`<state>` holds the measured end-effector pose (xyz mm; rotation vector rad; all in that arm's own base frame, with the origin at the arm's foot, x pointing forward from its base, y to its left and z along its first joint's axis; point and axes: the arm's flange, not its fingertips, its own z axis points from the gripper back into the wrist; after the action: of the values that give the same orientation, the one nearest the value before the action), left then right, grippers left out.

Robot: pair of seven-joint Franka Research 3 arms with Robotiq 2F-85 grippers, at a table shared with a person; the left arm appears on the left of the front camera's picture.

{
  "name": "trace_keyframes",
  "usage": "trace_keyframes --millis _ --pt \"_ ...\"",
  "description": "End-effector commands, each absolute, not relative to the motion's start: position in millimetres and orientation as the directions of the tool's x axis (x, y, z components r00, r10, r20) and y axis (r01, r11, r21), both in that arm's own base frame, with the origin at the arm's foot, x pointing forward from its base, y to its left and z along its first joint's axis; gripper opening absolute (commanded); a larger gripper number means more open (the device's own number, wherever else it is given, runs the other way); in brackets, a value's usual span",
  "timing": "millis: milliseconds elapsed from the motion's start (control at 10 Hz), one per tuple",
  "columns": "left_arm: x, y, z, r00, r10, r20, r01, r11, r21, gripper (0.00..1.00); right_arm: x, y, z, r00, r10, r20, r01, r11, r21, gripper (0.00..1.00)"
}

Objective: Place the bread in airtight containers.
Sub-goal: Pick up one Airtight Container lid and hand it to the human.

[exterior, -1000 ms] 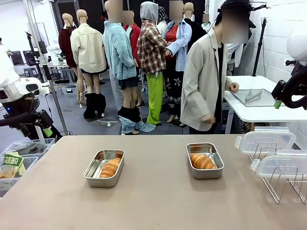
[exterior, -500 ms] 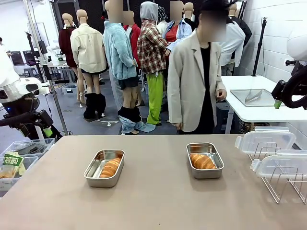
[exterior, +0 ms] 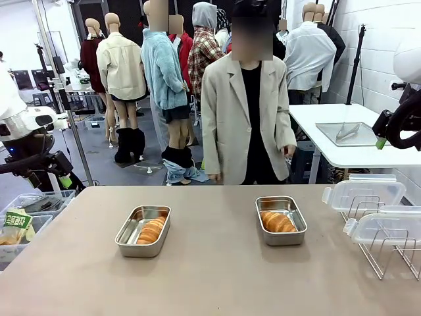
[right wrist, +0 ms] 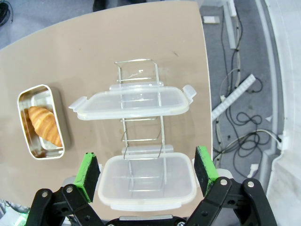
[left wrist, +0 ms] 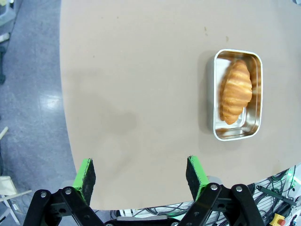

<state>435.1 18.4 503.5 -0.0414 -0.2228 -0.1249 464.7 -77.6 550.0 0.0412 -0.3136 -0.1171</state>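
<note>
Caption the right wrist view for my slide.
Open right pincer hovers above two clear lids on a wire rack, beside a steel pan holding a bread roll.

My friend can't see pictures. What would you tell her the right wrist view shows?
Two clear plastic lids, an upper lid and a lower lid, rest on a wire rack on a tan table, seen from above. Left of them, a steel pan holds a golden bread roll. The right pincer stands open at the bottom edge.
</note>
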Motion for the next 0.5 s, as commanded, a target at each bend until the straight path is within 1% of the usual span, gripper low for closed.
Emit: trace_keyframes --millis 0,400 --pt "435.9 20.3 503.6 0.968 -0.116 0.223 0.126 0.991 -0.031 1.0 464.1 -76.0 550.4 0.944 -0.13 0.304 0.12 0.991 0.05 1.0" --pt "435.9 20.3 503.6 0.968 -0.116 0.223 0.126 0.991 -0.031 1.0 464.1 -76.0 550.4 0.944 -0.13 0.304 0.12 0.991 0.05 1.0"
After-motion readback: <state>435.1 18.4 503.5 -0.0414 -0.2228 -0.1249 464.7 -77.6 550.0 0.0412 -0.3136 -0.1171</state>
